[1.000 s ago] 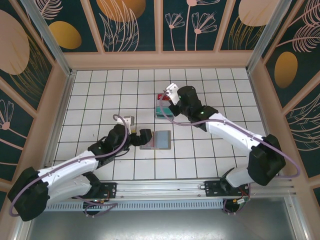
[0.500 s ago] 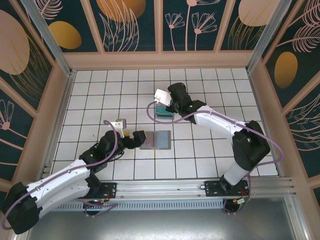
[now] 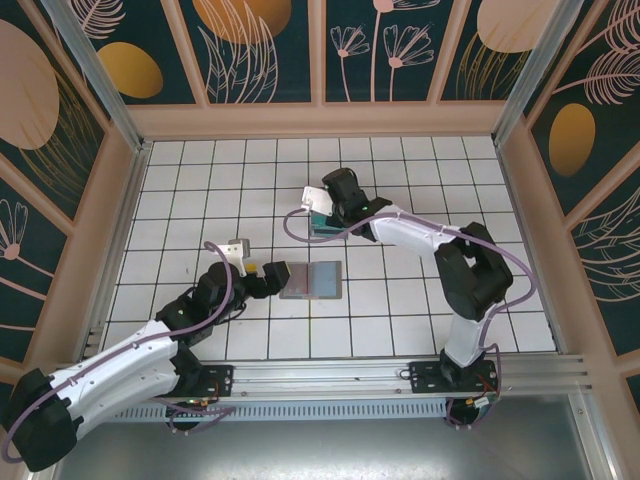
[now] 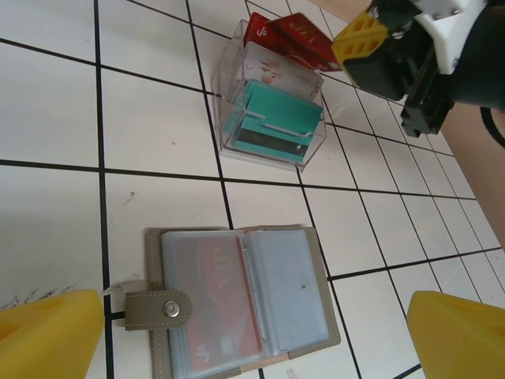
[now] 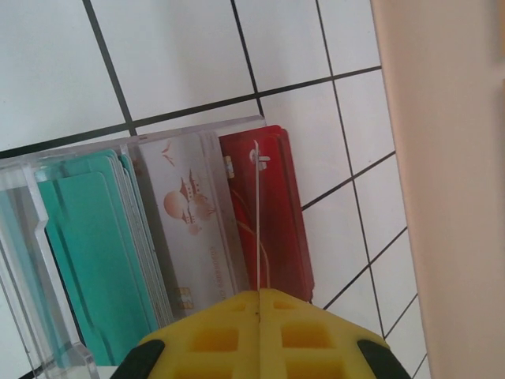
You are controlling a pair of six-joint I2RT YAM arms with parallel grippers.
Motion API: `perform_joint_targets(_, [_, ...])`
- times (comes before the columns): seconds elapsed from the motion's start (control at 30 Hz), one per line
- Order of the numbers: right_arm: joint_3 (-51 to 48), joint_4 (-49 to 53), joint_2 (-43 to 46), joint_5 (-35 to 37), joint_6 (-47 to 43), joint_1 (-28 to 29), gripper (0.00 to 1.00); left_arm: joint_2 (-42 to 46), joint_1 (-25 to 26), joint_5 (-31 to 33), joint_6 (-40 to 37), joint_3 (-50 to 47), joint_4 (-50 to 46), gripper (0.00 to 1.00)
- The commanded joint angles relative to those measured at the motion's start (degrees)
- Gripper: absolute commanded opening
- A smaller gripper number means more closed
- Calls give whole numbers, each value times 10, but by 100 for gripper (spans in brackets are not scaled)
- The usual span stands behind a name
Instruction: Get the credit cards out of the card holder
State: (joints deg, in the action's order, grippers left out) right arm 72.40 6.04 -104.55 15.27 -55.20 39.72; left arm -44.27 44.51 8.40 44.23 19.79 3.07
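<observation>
Floor: white tiles (image 3: pixel 200 180) with dark grout lines, fenced by pale wooden frames and dark teal wall panels (image 3: pixel 262 60) painted with leaves and flowers.
Card holder: the card holder (image 4: pixel 241 304) lies opened flat on the tiles near the middle of the floor, nearer the arm bases than the clear box and apart from it.
Holder contents: in the left wrist view a red card (image 4: pixel 217 304) sits under the clear sleeve of the left half; the right half shows a pale blue-grey panel; a grey-brown snap tab (image 4: pixel 160 308) juts from the left edge.
Clear box: the clear box (image 4: pixel 272 110) stands on the tiles and holds teal cards (image 5: pixel 95 245), a white card (image 5: pixel 193 229) and red cards (image 5: pixel 280 213) packed side by side.
Left gripper: the left gripper (image 3: pixel 272 278) has its jaws spread wide with nothing in them, just beside the card holder's left edge; its yellow fingertips (image 4: pixel 47 332) frame the holder.
Right gripper: the right gripper (image 5: pixel 259 304) has its yellow fingers pressed together, poised over the red end of the clear box; a thin pale line rises from the seam, and I cannot tell what it is.
</observation>
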Motion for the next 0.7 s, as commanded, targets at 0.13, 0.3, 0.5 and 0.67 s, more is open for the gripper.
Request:
perform_joint_targets(0.13, [34, -16, -25, 19, -5, -10, 0, 6, 0, 14, -1, -7, -10, 99])
perform_joint_targets(0.3, [45, -26, -37, 26, 7, -11, 11, 7, 0, 14, -2, -7, -11, 98])
perform_joint_targets(0.5, [59, -54, -53, 53, 27, -20, 33, 7, 0, 13, -4, -7, -11, 98])
perform_joint_targets(0.67, [62, -54, -55, 48, 41, -24, 34, 7, 0, 11, -5, -7, -11, 99])
